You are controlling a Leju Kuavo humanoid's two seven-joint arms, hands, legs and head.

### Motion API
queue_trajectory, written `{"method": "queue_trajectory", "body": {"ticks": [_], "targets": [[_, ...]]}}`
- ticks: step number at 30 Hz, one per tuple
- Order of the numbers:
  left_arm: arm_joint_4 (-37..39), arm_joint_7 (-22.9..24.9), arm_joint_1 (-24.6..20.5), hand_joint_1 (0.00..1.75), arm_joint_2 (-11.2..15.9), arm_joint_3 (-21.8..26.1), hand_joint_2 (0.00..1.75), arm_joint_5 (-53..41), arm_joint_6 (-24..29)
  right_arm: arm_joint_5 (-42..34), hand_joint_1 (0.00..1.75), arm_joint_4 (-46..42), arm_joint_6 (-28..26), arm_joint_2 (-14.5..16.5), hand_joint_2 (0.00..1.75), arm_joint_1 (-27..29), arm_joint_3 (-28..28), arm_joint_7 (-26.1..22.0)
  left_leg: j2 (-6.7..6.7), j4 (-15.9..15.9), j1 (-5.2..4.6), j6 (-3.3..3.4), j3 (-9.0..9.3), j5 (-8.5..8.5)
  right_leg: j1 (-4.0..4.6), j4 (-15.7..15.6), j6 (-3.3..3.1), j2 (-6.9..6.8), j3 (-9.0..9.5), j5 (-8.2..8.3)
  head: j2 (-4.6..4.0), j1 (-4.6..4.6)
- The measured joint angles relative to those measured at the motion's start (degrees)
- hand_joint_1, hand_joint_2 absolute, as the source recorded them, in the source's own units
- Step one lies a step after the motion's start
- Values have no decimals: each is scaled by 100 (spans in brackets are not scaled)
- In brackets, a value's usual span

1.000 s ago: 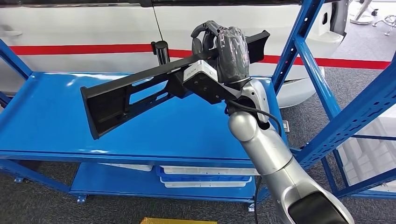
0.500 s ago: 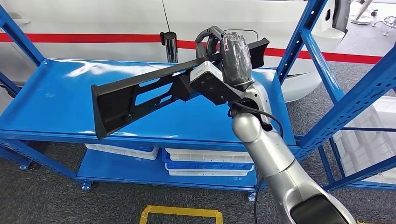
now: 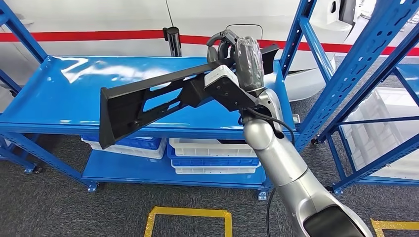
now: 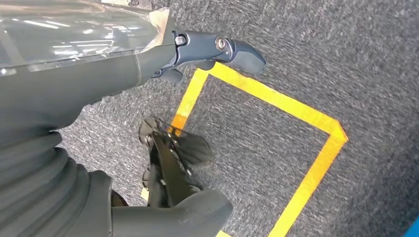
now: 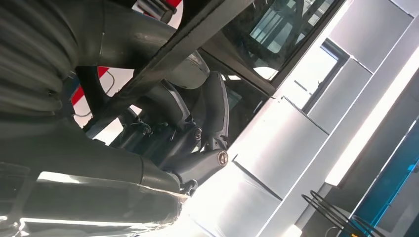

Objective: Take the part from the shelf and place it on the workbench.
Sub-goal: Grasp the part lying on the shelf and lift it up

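Closest to me, my left hand (image 4: 148, 64) hangs down over the grey carpet (image 4: 316, 44). Its fingers are spread and nothing is in it. Under it I see yellow tape (image 4: 276, 96) making a box shape on the floor.

My right arm (image 3: 281, 163) goes up from the bottom of the head view. My right hand (image 3: 242, 57) is wrapped tight around the long black part (image 3: 148, 101). The fingers (image 5: 197, 163) curl over its thin edge. The part is up in the air above the blue workbench (image 3: 59, 98). It tilts, with the wide flat end low on my left and the thin end high by the hand. It does not touch the bench top.

Under the bench top is a lower blue shelf (image 3: 123, 173). White trays (image 3: 212, 148) sit there, stacked with blue trays (image 3: 212, 162). I cannot tell what is inside them.

To my right stands the blue rack (image 3: 360, 64). White bins (image 3: 385, 128) sit behind its bars. I cannot see into them either.

Far back is a white car (image 3: 99, 17) behind a red barrier belt. A black post (image 3: 173, 39) stands at the back edge of the bench.
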Motion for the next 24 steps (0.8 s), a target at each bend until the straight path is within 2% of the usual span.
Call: {"method": "queue_trajectory", "body": {"ticks": [1, 2, 3, 4, 6, 7, 8, 10, 11, 12, 13, 14, 15, 16, 17, 18, 19, 20, 21, 22, 23, 24], "targets": [[-1, 2, -29, 0, 1, 1, 175, -3, 2, -21, 175, 9, -21, -3, 175, 2, -33, -39, -6, -407, 10, -5, 298, 32, 9, 7, 32, 1, -39, 38, 0, -1], [-1, 2, -62, 0, 1, 2, 175, -10, 2, -45, 175, 16, -42, -5, 175, 0, -70, -72, -15, -734, 9, 2, 515, 9, 19, 11, 75, -2, -67, 78, 0, 4], [-1, 3, -92, 0, 1, 2, 175, -24, 2, -70, 175, 22, -65, -9, 175, 0, -107, -109, -23, -948, -11, 24, 635, -37, 29, 8, 122, -6, -87, 125, 0, 7], [-1, 8, -115, 0, 1, 1, 175, -37, 2, -94, 175, 30, -85, -15, 175, 6, -140, -141, -29, -1043, -44, 60, 666, -57, 33, -3, 171, -12, -103, 171, 0, 13], [-1, 22, -142, 0, 0, 0, 175, -66, 18, -141, 175, 49, -117, -35, 175, 62, -212, -200, -10, -1096, -86, 199, 591, 41, 35, -4, 261, -12, -145, 222, 0, 16], [-1, 33, -158, 0, 0, 0, 175, -81, 28, -157, 175, 56, -131, -51, 175, 104, -250, -220, 5, -1118, -96, 284, 538, 113, 33, 76, 265, -7, -206, 131, 0, 20], [-1, 40, -177, 0, 1, 0, 175, -100, 38, -173, 175, 60, -145, -72, 175, 150, -291, -239, 19, -1139, -104, 365, 473, 190, 35, 239, 249, -1, -290, -32, 0, 26], [-1, 51, -216, 0, 8, 0, 175, -133, 48, -199, 175, 63, -161, -116, 175, 237, -362, -267, 27, -1139, -127, 458, 294, 337, 27, 928, 171, 5, -517, -541, 0, 46], [-1, 54, -229, 0, 12, 0, 175, -146, 54, -213, 175, 63, -163, -137, 175, 280, -390, -277, 29, -1136, -142, 472, 198, 408, 26, 1297, 166, 5, -594, -716, 0, 54], [-1, 60, -239, 0, 14, -2, 175, -162, 60, -232, 175, 63, -163, -154, 175, 328, -418, -285, 32, -1133, -157, 479, 98, 484, 27, 1578, 187, 6, -617, -800, 0, 57], [-1, 65, -248, 0, 14, -4, 175, -181, 65, -254, 175, 63, -163, -169, 175, 374, -447, -292, 36, -1129, -169, 478, 3, 556, 31, 1650, 233, 6, -539, -759, 0, 59], [-1, 71, -259, 0, 14, -7, 175, -203, 69, -278, 175, 63, -162, -182, 175, 416, -475, -304, 38, -1126, -178, 473, -82, 623, 39, 1518, 281, 6, -364, -650, 0, 60], [-1, 75, -273, 0, 14, -11, 175, -220, 72, -300, 175, 62, -161, -192, 175, 447, -500, -319, 37, -1122, -186, 463, -160, 691, 52, 1201, 305, 5, -90, -543, 0, 62], [-1, 78, -289, 0, 12, -14, 175, -232, 75, -314, 175, 58, -160, -199, 175, 466, -518, -334, 34, -1117, -200, 446, -229, 754, 75, 769, 296, 5, 237, -515, 0, 63], [-1, 79, -304, 0, 10, -17, 175, -240, 79, -325, 175, 49, -159, -203, 175, 475, -530, -351, 36, -1115, -211, 424, -280, 816, 103, 360, 257, 6, 508, -544, 1, 58], [-1, 80, -318, 0, 9, -19, 175, -242, 83, -341, 175, 40, -158, -204, 175, 481, -543, -366, 40, -1119, -220, 397, -313, 878, 127, 48, 206, 8, 681, -597, 1, 55], [-1, 83, -326, 0, 8, -20, 175, -249, 86, -365, 175, 31, -157, -205, 175, 489, -561, -380, 47, -1128, -222, 367, -331, 933, 151, -120, 154, 11, 748, -644, 1, 49], [-1, 89, -330, 0, 8, -21, 175, -263, 88, -396, 175, 26, -156, -208, 175, 507, -586, -397, 52, -1143, -218, 334, -337, 985, 155, -171, 108, 12, 728, -628, 1, 43], [-1, 98, -332, 0, 16, -22, 175, -285, 93, -433, 175, 26, -155, -214, 175, 529, -616, -418, 46, -1143, -203, 304, -353, 1003, 122, -180, 62, 5, 693, -580, 0, 45], [-1, 117, -331, 0, 24, -25, 175, -318, 102, -468, 175, 25, -157, -218, 175, 555, -648, -443, 35, -1083, -187, 269, -388, 903, 93, -191, 6, -3, 668, -518, 0, 42], [-1, 143, -331, 0, 30, -32, 175, -356, 116, -497, 175, 20, -160, -221, 175, 586, -680, -471, 21, -932, -170, 232, -446, 689, 60, -206, -47, -11, 631, -443, 0, 28], [-1, 169, -333, 0, 36, -42, 175, -391, 133, -523, 175, 9, -162, -224, 175, 623, -714, -494, 8, -677, -146, 194, -521, 389, 37, -212, -83, -18, 581, -365, 0, 15]]}}
